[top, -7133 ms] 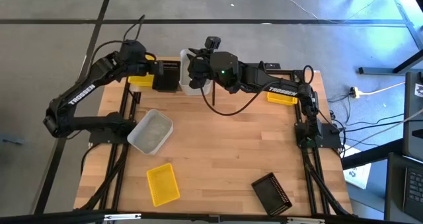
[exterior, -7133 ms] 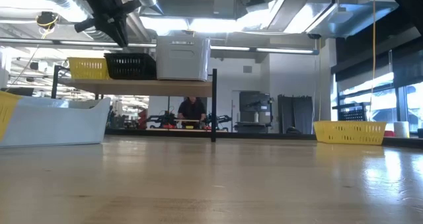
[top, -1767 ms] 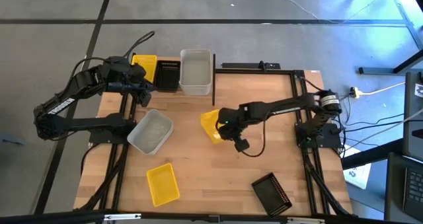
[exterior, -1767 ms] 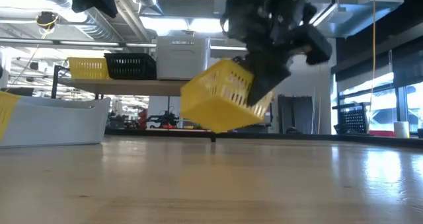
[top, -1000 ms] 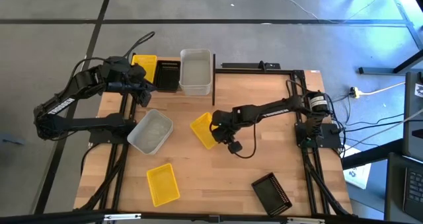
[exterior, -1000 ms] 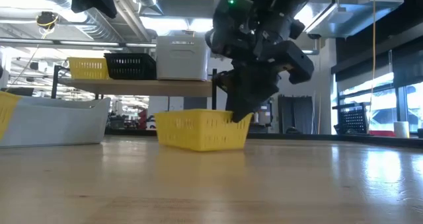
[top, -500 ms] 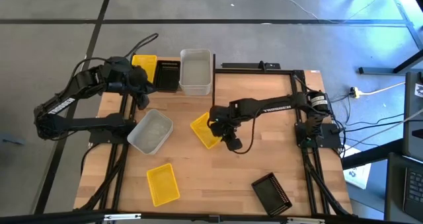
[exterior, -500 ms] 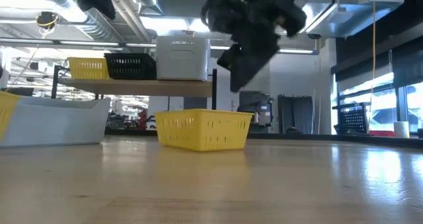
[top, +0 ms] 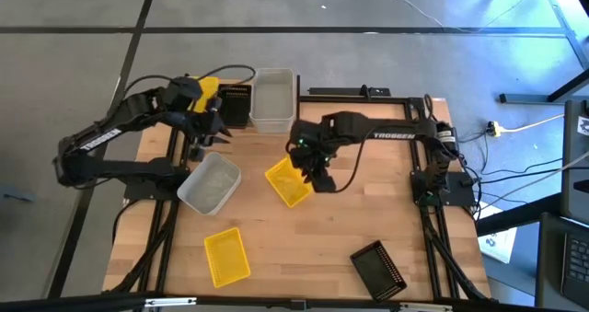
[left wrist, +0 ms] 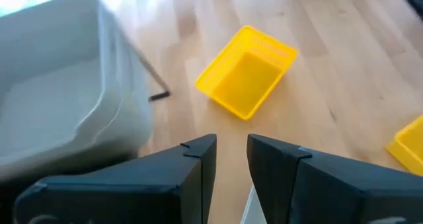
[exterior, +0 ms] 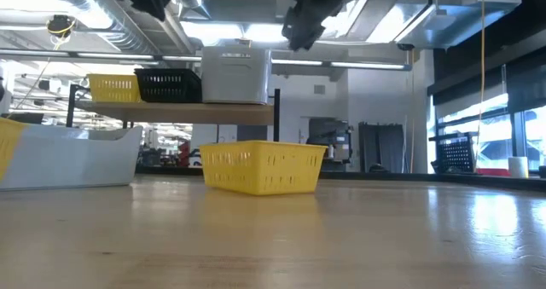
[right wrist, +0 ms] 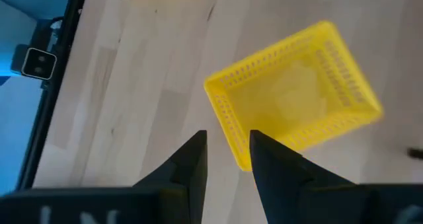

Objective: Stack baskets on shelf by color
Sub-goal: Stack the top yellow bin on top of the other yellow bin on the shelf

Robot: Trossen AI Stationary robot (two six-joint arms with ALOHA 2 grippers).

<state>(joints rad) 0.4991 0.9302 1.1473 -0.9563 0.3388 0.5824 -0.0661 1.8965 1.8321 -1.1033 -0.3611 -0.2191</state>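
From my seat, the right gripper (top: pixel 316 177) hung above the middle of the table, fingers parted and holding nothing, with the yellow basket (top: pixel 288 182) sitting flat on the wood just under and beside it. In the right wrist view that basket (right wrist: pixel 295 94) lay open side up beyond the two dark fingers (right wrist: pixel 187 164), clear of both.

The left gripper (top: pixel 211 128) was up near the shelf (exterior: pixel 179 110), over the table's far left corner, its jaws also apart and empty (the gap between the fingers showed bare wood in the left wrist view). Below it sat the big translucent bin (top: pixel 209 183), tilted a little against the left frame rail.

On the shelf I counted three in a row: a yellow bin (exterior: pixel 113 87), a black perforated bin (exterior: pixel 168 85) touching it, then a tall translucent bin (exterior: pixel 235 75).

Nearer me, a second yellow basket (top: pixel 226 255) lay on the table, and a black basket (top: pixel 378 269) sat well apart, toward the right front corner.
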